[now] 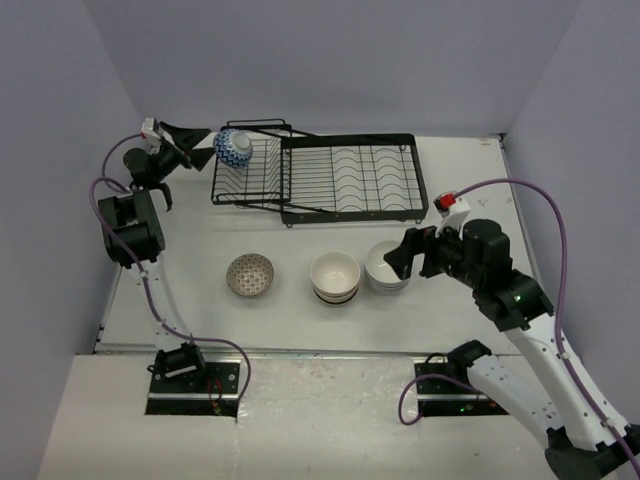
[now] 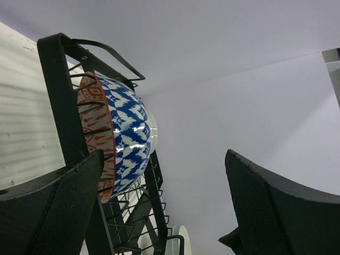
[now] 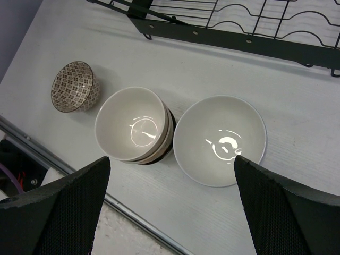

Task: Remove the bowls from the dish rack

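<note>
The black wire dish rack (image 1: 350, 180) stands at the back of the table. A blue-and-white patterned bowl (image 1: 233, 148) sits on edge in its smaller left section; it shows close in the left wrist view (image 2: 125, 135). My left gripper (image 1: 196, 140) is open, just left of that bowl, holding nothing. On the table stand a brown-patterned bowl (image 1: 249, 274), a stack of cream bowls with a dark band (image 1: 335, 276) and a stack of white bowls (image 1: 387, 266). My right gripper (image 1: 397, 258) is open above the white stack (image 3: 220, 139), empty.
The rack's large right section shows only bare wire slots (image 3: 255, 24). The table's near edge has a metal strip (image 3: 133, 212). Purple cables run along both arms. Grey walls close in on three sides.
</note>
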You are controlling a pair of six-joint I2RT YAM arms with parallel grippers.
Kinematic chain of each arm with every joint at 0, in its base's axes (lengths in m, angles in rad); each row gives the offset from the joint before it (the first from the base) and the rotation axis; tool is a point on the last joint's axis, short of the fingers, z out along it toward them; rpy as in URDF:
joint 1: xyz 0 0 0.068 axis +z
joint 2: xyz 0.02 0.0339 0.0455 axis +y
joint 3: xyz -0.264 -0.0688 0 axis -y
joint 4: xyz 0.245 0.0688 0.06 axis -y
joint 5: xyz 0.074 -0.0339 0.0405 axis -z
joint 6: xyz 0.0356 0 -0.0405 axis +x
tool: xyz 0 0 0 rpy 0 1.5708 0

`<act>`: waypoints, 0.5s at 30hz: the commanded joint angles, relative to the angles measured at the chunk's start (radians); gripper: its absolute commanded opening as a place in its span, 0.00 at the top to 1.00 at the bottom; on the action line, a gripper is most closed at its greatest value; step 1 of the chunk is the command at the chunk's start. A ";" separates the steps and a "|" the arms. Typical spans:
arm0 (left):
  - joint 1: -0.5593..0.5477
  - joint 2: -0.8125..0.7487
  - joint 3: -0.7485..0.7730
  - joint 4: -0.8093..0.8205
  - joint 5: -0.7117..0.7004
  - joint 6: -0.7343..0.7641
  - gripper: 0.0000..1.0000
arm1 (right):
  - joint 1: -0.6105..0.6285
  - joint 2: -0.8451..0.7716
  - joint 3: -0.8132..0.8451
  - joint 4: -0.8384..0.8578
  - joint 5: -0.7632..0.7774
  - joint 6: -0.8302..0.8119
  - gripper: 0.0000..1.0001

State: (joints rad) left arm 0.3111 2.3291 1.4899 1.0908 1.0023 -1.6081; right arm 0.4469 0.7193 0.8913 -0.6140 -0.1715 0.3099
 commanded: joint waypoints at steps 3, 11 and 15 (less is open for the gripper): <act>-0.020 0.045 0.061 0.092 0.009 -0.068 0.07 | 0.009 0.005 0.023 0.007 -0.002 -0.014 0.01; -0.041 0.131 0.115 0.202 -0.025 -0.188 0.15 | 0.012 0.023 0.028 -0.001 0.004 -0.018 0.01; -0.046 0.173 0.135 0.264 -0.033 -0.245 0.18 | 0.013 0.034 0.029 -0.001 0.012 -0.017 0.01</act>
State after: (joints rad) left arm 0.2806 2.4668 1.5921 1.2617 0.9611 -1.7912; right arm 0.4530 0.7467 0.8913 -0.6182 -0.1707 0.3092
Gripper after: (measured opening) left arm 0.821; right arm 0.987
